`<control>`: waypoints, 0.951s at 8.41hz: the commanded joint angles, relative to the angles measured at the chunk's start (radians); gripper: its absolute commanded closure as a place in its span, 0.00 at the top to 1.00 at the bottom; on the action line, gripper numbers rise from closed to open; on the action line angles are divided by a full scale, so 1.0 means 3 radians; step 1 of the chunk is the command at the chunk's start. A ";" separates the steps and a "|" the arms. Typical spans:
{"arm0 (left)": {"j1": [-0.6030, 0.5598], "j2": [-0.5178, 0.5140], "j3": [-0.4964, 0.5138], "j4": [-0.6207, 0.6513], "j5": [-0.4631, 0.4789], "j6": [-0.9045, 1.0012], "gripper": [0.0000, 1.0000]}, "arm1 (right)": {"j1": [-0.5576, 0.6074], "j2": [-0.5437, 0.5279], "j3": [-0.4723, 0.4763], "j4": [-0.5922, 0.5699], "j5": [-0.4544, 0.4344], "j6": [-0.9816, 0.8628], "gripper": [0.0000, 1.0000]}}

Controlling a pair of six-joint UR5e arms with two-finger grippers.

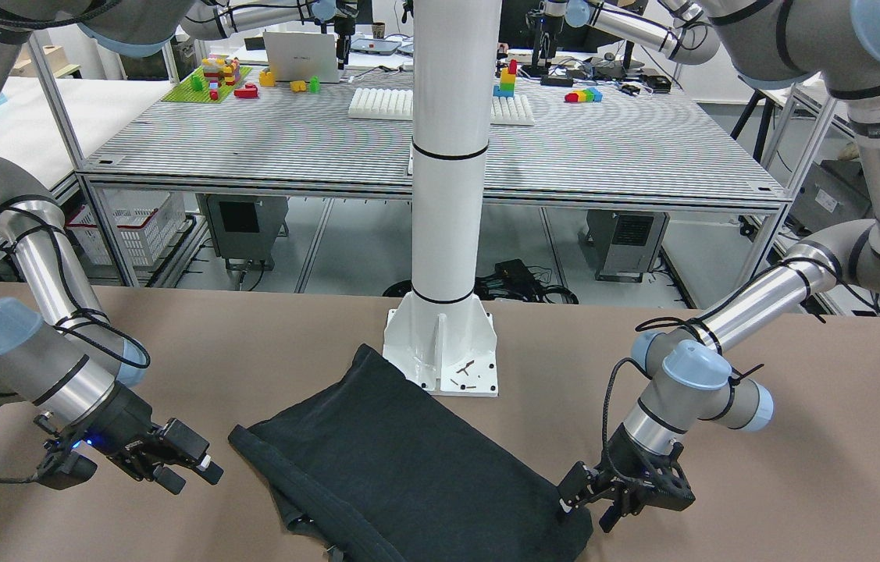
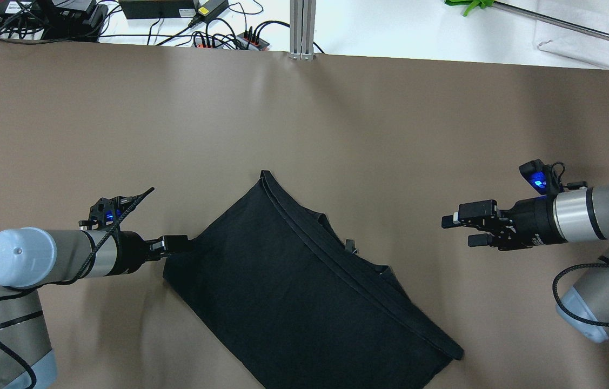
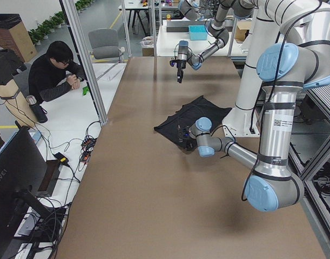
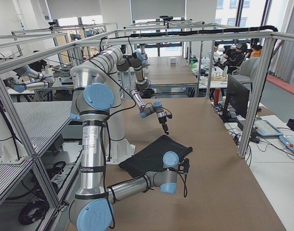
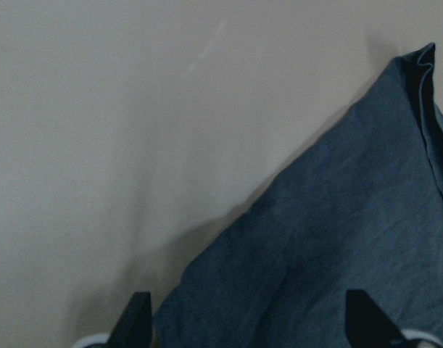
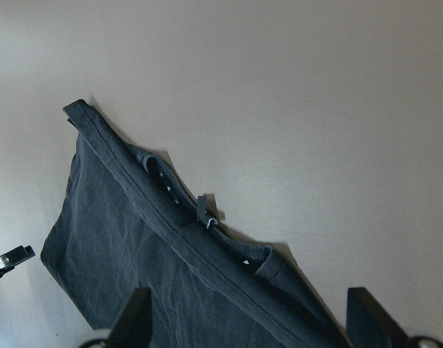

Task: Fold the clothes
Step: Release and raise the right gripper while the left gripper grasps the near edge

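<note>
I see the black garment (image 4: 154, 154) lying on the brown table (image 4: 219, 192). My left gripper hangs right at its edge; my right gripper hangs beyond it, apart.

The garment (image 2: 293, 281) is seen as plain matte black, the table (image 2: 120, 119) as uniform taupe brown, the pole (image 1: 447, 218) as white with black bands.

I'm in a robotics lab: aluminium-frame benches (image 1: 291, 148), more arms (image 4: 26, 84) at other stations, toy bricks (image 1: 217, 78), monitors (image 4: 237, 96).
</note>
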 commanded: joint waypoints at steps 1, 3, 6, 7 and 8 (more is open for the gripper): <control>0.0055 -0.0007 0.0091 -0.0004 0.0061 -0.0009 0.94 | 0.0003 -0.0009 -0.0001 -0.0010 -0.0035 0.0000 0.94; 0.0055 -0.0012 0.0117 -0.0004 0.0056 0.0001 0.94 | -0.0002 0.0001 -0.0006 -0.0010 -0.0035 -0.0005 0.94; 0.0065 -0.0007 0.0127 0.0006 0.0061 0.0001 0.83 | -0.0002 0.0001 -0.0011 -0.0015 -0.0061 0.0000 0.94; 0.0146 -0.0007 0.0152 0.0001 0.0071 0.0001 0.79 | -0.0002 0.0001 -0.0011 -0.0015 -0.0061 -0.0005 0.94; 0.0172 -0.0027 0.0188 0.0001 0.0076 0.0006 0.77 | 0.0003 0.0001 -0.0006 -0.0015 -0.0061 -0.0005 0.94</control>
